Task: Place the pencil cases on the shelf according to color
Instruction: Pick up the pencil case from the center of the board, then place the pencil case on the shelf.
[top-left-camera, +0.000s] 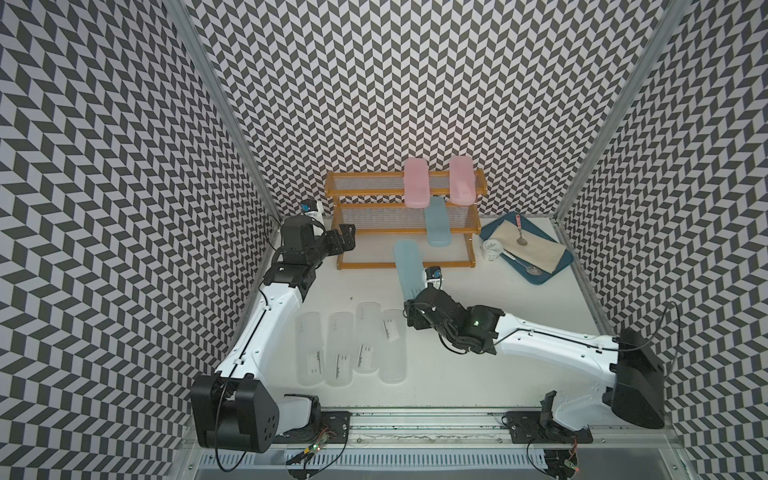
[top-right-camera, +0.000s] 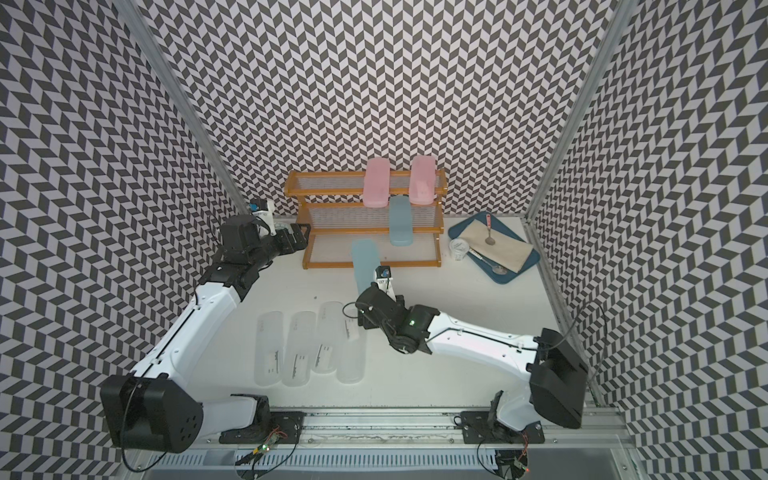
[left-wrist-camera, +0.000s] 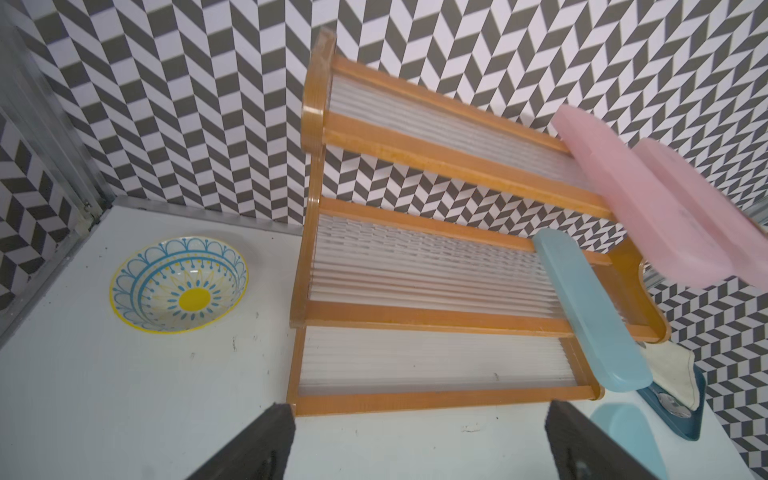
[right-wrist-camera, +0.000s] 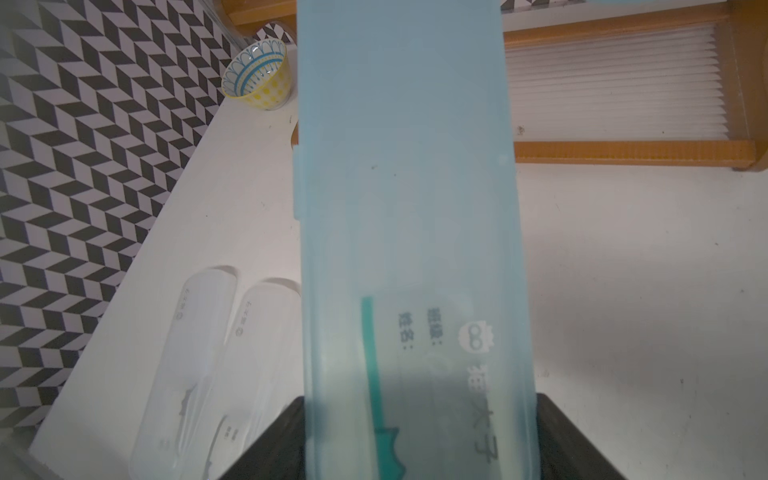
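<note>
Top views, layout: three-tier orange-brown wooden shelf (top-left-camera: 365, 265) at 12 o'clock on white bench (top-left-camera: 498, 291).
Top views, count: two pink plastic pencil cases (top-left-camera: 416, 183), top tier; one light blue pencil case (top-left-camera: 437, 226), middle tier; four frosted clear pencil cases (top-left-camera: 340, 349), bench, 7 o'clock.
Left wrist, left hand (left-wrist-camera: 419, 415): released, empty.
Right wrist, right hand (right-wrist-camera: 419, 403): grasping second light blue pencil case (right-wrist-camera: 407, 208) by one end, aimed shelfward, presumably to join its colour.

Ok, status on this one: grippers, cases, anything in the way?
Right gripper shut on light blue case, in front of shelf. Left gripper open, empty. Four clear cases on table. Nothing seen blocking middle tier.
</note>
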